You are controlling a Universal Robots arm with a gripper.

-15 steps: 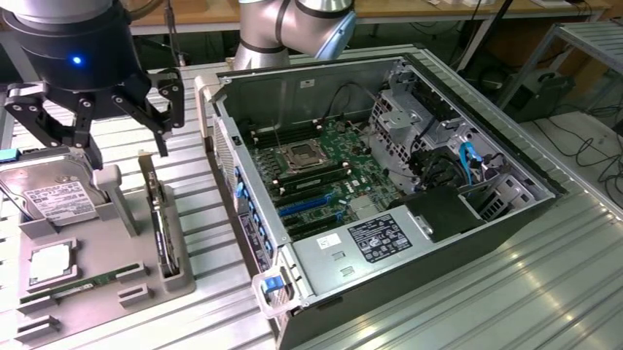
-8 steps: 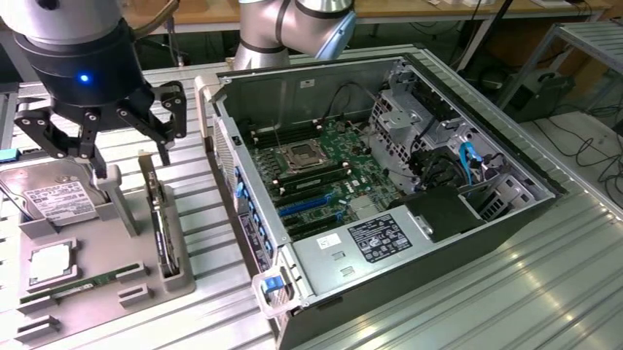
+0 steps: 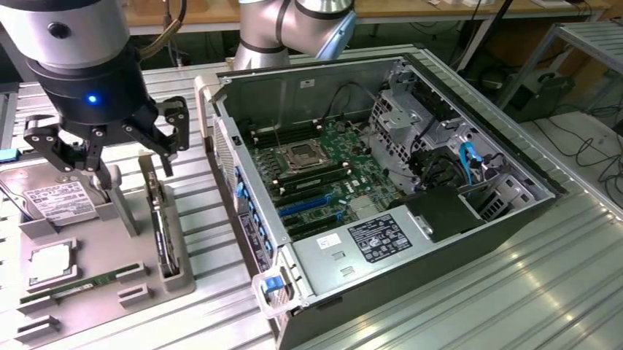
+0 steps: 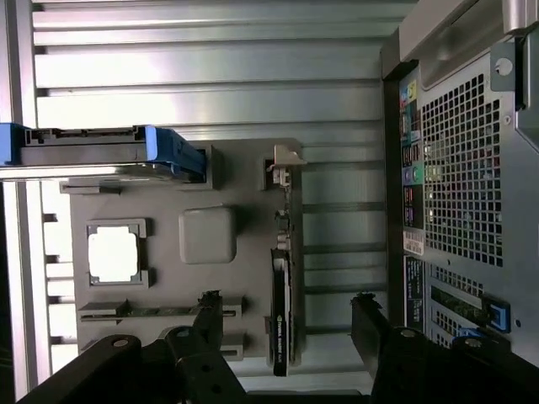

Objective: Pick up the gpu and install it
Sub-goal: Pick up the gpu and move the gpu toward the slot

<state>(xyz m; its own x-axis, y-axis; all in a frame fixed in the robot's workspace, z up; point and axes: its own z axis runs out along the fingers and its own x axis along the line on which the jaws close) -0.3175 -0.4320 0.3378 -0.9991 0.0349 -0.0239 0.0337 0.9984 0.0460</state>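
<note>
The gpu (image 3: pixel 162 222) is a thin black card standing on its edge in a slot of the grey holder tray (image 3: pixel 115 251), at the exterior view's left. Its pale metal bracket points toward the back. My gripper (image 3: pixel 131 166) hangs open just above the card's bracket end, touching nothing. In the wrist view the gpu (image 4: pixel 282 307) runs edge-on between my two black fingertips (image 4: pixel 209 305), one on each side and both clear of it. The open computer case (image 3: pixel 389 182) lies beside the tray, with blue slots (image 3: pixel 309 208) on its motherboard.
The tray also holds a silver hard drive (image 3: pixel 58 204), a square processor (image 3: pixel 47 264) and a green memory stick (image 3: pixel 73 286). A ribbed metal table (image 3: pixel 486 292) carries everything. The case's rear wall (image 4: pixel 463 168) stands close to the tray.
</note>
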